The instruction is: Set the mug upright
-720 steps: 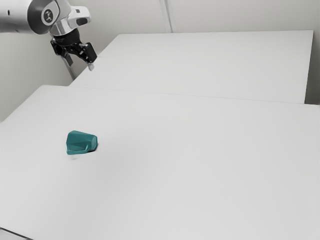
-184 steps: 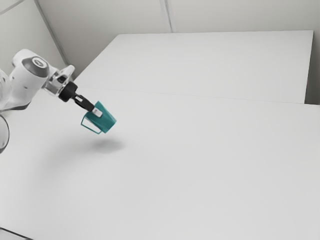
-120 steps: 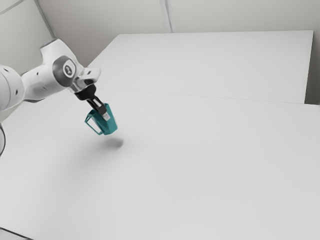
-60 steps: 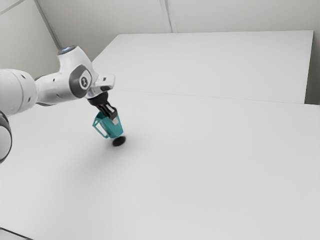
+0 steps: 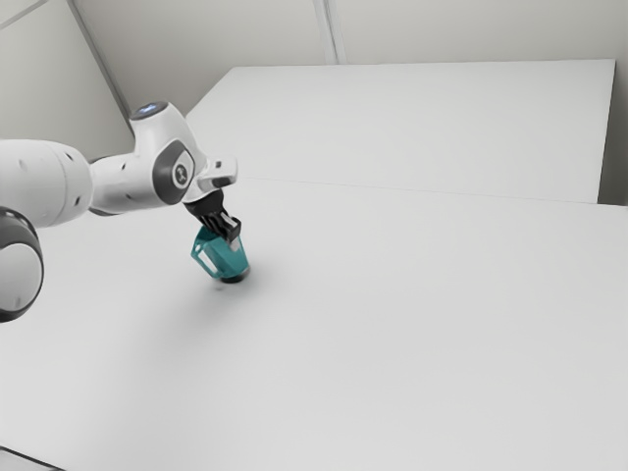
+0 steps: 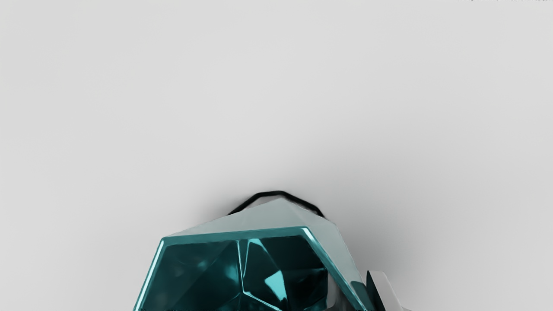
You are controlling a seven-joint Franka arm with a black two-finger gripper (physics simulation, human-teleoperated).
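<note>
The teal mug (image 5: 228, 259) is near the table, mouth up and still a little tilted, its handle toward the exterior view's left. Black fingers of my gripper (image 5: 234, 237) hold it by the rim on the exterior view's right. A dark shadow lies right under its base; whether the base touches the table I cannot tell. Looking into the mug (image 6: 229, 232) in the wrist view, I see its wall pinched by my gripper (image 6: 355, 294), one finger inside and one outside. The handle is out of sight there.
A wide white table (image 5: 412, 334) lies around the mug. Behind it stands another white surface (image 5: 422, 128), with pale walls beyond. A dark-edged corner shows at the exterior view's lower left.
Since the earlier frames, the mug has gone from lying on its side to being held nearly upright. Lately my hand has moved down and toward the exterior view's right, bringing its base closer to its shadow.
</note>
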